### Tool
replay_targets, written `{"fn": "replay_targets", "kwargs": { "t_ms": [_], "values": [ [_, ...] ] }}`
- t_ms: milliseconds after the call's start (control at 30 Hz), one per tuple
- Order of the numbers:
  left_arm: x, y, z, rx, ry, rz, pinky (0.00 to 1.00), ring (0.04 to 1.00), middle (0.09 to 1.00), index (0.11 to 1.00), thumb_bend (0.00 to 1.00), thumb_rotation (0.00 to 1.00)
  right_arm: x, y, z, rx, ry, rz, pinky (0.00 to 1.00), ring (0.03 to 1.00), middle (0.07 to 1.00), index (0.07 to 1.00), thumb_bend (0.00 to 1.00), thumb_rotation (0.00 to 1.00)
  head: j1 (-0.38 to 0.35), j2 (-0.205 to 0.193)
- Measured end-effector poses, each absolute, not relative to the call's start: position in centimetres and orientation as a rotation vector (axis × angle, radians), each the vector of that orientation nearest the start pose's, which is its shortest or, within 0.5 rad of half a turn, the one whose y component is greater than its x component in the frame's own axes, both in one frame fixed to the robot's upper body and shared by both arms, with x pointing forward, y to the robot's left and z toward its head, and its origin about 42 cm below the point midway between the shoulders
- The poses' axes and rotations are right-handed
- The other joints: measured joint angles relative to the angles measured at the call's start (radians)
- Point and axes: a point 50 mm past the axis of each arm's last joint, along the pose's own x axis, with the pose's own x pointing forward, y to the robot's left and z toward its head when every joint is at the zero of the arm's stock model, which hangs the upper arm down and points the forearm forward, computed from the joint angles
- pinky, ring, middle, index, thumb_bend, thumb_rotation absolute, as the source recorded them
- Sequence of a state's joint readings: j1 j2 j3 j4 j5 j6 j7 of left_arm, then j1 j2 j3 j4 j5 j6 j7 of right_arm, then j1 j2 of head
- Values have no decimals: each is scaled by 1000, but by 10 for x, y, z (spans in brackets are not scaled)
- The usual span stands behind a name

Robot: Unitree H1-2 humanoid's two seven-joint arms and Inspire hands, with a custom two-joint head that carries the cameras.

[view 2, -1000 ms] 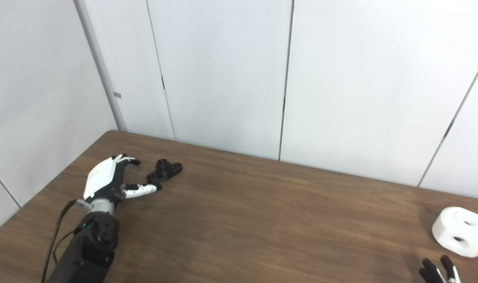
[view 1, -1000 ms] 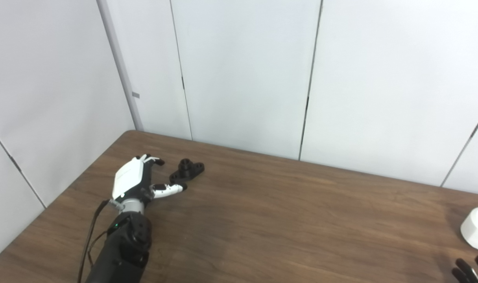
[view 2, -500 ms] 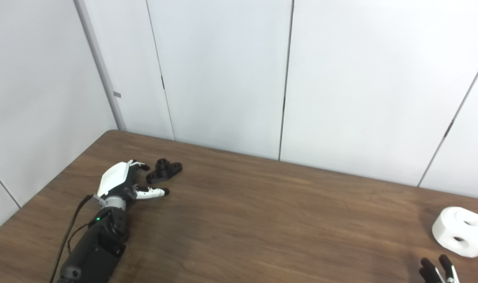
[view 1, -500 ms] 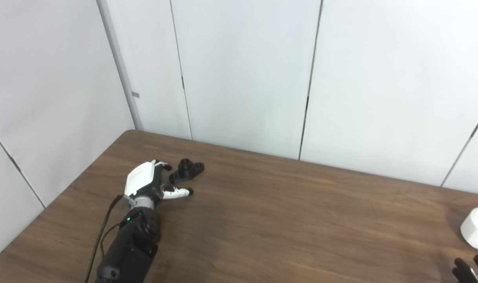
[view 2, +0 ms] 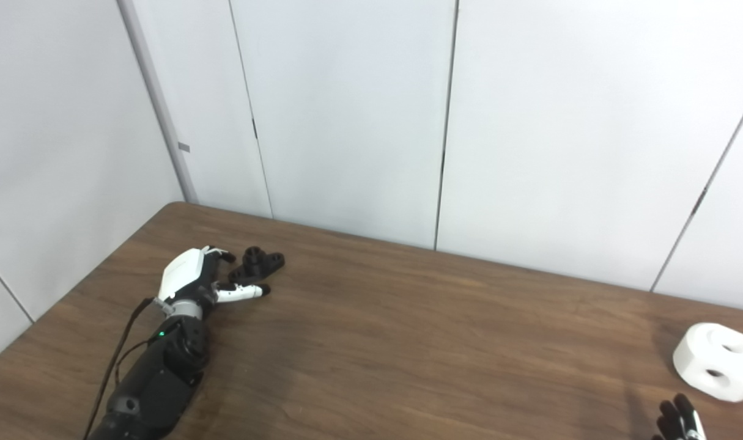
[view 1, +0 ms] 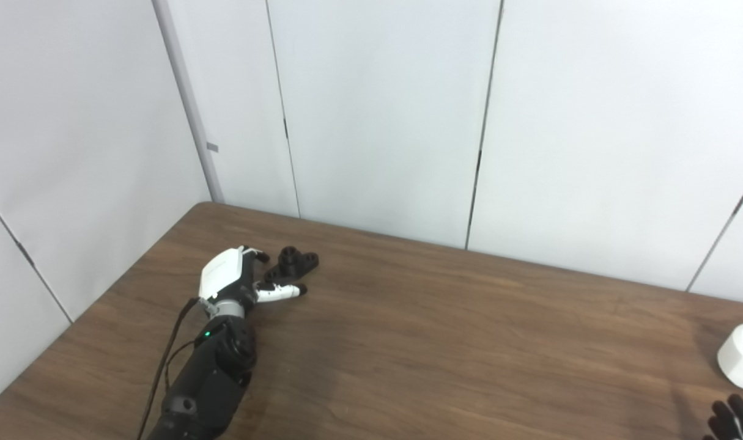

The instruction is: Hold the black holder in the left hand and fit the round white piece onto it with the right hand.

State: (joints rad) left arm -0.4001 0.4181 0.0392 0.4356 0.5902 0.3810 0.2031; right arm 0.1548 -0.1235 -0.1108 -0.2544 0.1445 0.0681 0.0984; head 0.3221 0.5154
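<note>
Table (view 2: 408, 342): dark wood-grain top, backed by pale wall panels (view 2: 347, 110).

Black holder (view 2: 258, 264): lies flat on the table toward the far left corner, a short round boss standing up from its base. Not lifted.

Left hand (view 2: 191, 281): white-backed, at the holder's 8 o'clock, low over the table. Fingers spread apart, holding nothing; the thumb reaches out along the holder's near side, the other fingertips (view 2: 227, 256) lie just beside its left end. Contact cannot be told.

Round white piece (view 2: 717, 362): rests on the table at the far right, well apart from the holder, roughly at its 4 o'clock; two round holes show.

Right hand (view 2: 677, 421): only dark fingertips show at the bottom right corner, at the white piece's 7 o'clock, apart from it. Finger state cannot be told.
</note>
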Motion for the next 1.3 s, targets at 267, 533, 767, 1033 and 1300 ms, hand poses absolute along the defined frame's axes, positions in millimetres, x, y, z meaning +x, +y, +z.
{"fn": "replay_targets", "kwargs": {
  "t_ms": [267,533,767,1033,1300],
  "values": [
    [407,396,147,954,307,464,1000,1000,937,743,855,308,231,-280,128,-23,-46,-14,1000,979,975,1000,646,965,-6,2],
    [411,398,148,950,307,469,1000,996,928,731,857,294,230,-279,128,-28,-44,-10,1000,989,980,1000,619,977,-8,5],
    [411,398,148,956,305,466,1000,991,925,722,854,283,230,-278,132,-28,-59,-8,1000,999,984,1000,601,975,-9,8],
    [411,399,149,972,303,464,1000,989,916,651,837,178,230,-278,135,-22,-68,-7,1000,1000,993,1000,593,968,-9,14],
    [411,400,148,971,297,466,1000,980,897,516,602,82,228,-277,142,-23,-86,-4,1000,1000,998,1000,573,973,-9,17]
  ]
}}
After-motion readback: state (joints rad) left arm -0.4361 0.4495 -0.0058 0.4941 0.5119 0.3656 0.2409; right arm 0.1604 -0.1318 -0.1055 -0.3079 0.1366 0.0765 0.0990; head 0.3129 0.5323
